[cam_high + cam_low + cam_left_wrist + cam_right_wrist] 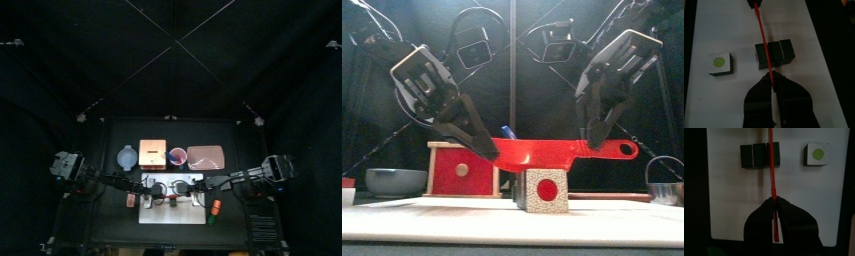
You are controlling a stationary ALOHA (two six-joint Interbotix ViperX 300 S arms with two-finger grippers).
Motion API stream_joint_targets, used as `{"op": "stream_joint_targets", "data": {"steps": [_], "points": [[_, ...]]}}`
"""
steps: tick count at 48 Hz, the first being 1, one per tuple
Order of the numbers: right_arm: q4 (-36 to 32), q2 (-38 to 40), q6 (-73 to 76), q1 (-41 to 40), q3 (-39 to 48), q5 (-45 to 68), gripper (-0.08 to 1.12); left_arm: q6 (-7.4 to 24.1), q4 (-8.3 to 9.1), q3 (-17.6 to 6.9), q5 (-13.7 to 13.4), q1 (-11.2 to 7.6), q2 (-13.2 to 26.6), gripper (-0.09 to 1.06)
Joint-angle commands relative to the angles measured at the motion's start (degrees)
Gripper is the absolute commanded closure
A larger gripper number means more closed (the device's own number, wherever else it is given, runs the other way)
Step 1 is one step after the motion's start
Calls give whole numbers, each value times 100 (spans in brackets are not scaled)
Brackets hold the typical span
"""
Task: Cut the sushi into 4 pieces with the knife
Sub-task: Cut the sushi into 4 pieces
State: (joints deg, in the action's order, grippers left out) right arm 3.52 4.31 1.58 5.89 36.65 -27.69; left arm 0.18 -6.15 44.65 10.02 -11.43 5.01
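Both grippers hold one red toy knife (543, 152) level above the white cutting board (724, 30). My left gripper (482, 145) is shut on one end and my right gripper (603, 140) on the handle end. The dark green sushi roll (774, 54) lies on the board right under the blade (761, 35). In the left wrist view the blade crosses the roll near one end. One cut piece (721, 63) lies apart beside the roll. In the right wrist view the knife (770, 143) runs over the roll (759, 154), with the loose piece (817, 154) to one side.
Behind the board stand the wooden box with a red drawer front (462, 168), the blue-grey bowl (396, 180) at the left and the metal cutter (663, 185) at the right. The pink tray (205, 156) lies at the back right.
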Motion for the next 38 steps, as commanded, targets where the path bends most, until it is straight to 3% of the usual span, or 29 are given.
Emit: {"op": "stream_joint_targets", "data": {"steps": [1, 17, 29, 38], "points": [[-26, 53, -9, -62, -44, 123, 73, 18, 0, -18, -35, -62, 9, 66], [-70, -53, -18, -62, -88, 176, 73, 35, -18, -18, -62, -62, 0, 66], [-237, -53, -18, -123, -105, 176, 73, 44, 246, -26, -62, 123, -18, 66], [-185, 18, -9, -114, -97, 149, 73, 35, 299, -18, -70, 123, -62, 66]]}}
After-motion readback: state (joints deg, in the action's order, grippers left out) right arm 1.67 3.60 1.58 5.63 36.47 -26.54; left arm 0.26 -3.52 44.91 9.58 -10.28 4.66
